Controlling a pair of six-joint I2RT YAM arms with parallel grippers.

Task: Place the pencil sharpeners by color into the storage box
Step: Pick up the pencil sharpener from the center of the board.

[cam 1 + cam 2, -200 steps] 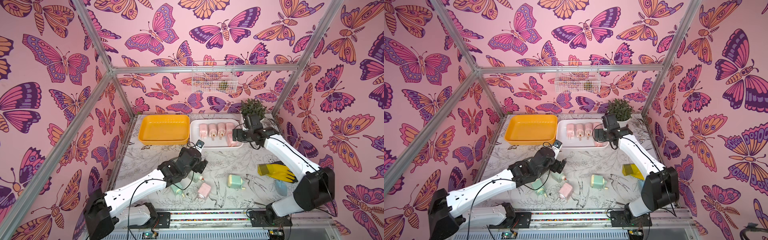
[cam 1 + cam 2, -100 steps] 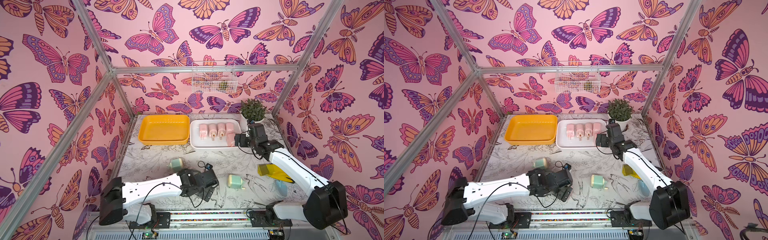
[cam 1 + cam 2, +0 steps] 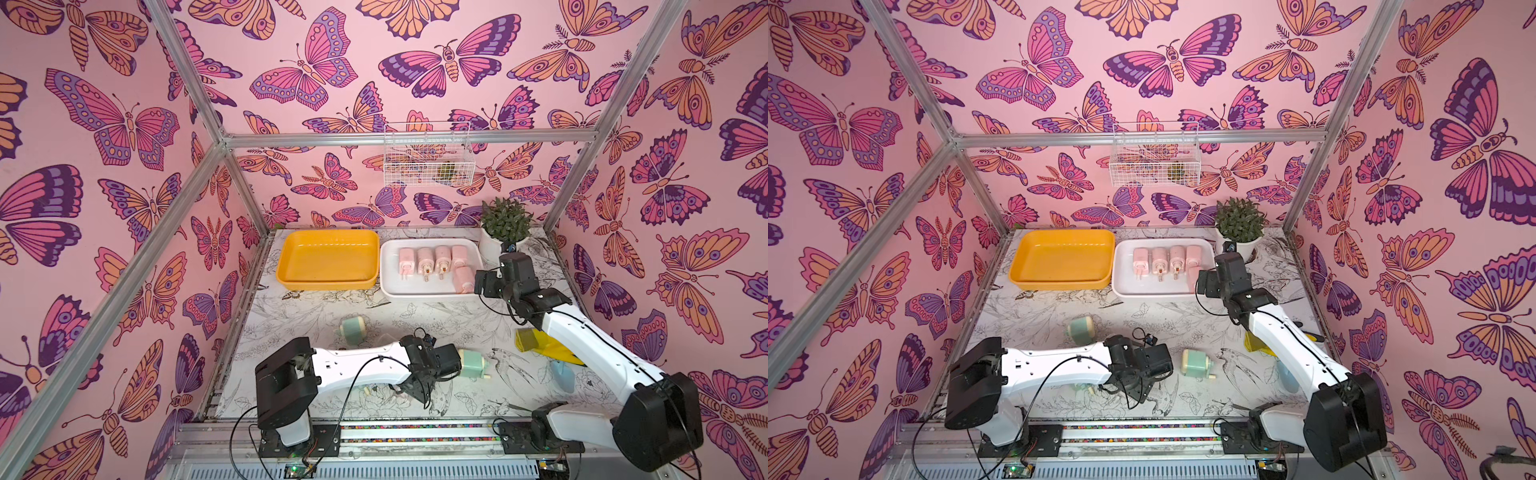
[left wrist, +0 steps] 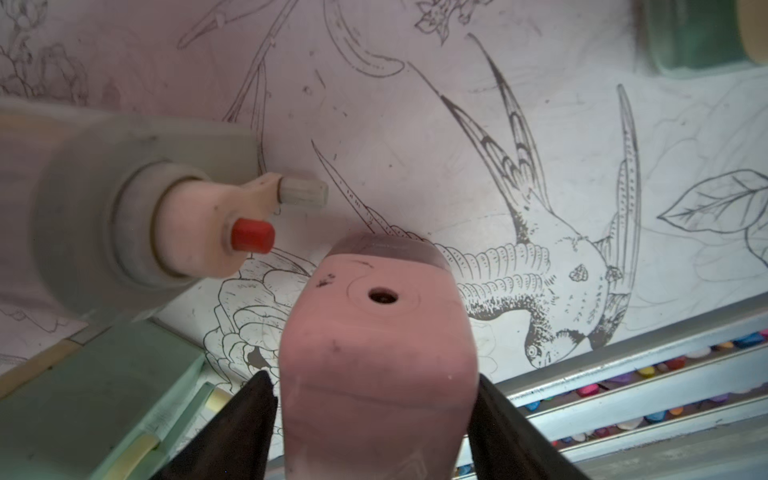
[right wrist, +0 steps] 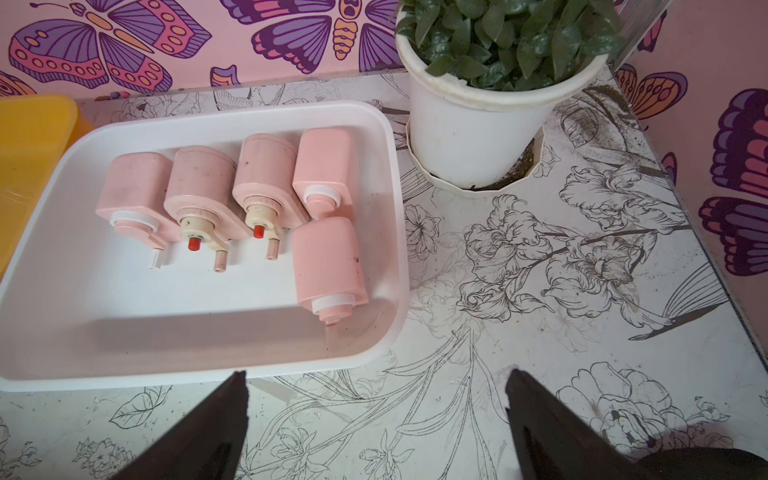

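Between the left gripper's [image 4: 374,419] fingers, at the table's near edge, a pink sharpener [image 4: 376,353] is straddled lengthwise, pointing away from the wrist; a firm clamp cannot be told. Beside the white tray [image 5: 374,349] of five pink sharpeners, the right gripper [image 5: 376,419] is held apart, empty.

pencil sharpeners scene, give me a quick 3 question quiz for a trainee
1. True or false: the yellow tray holds green sharpeners.
2. How many pink sharpeners lie in the white tray?
3. In the left wrist view, what sits between the fingers of the left gripper? A) green sharpener B) pink sharpener C) nothing

Key:
1. False, it holds none; two green sharpeners show on the table in the top views.
2. Five.
3. B. The right gripper is open, over bare table near the white tray.
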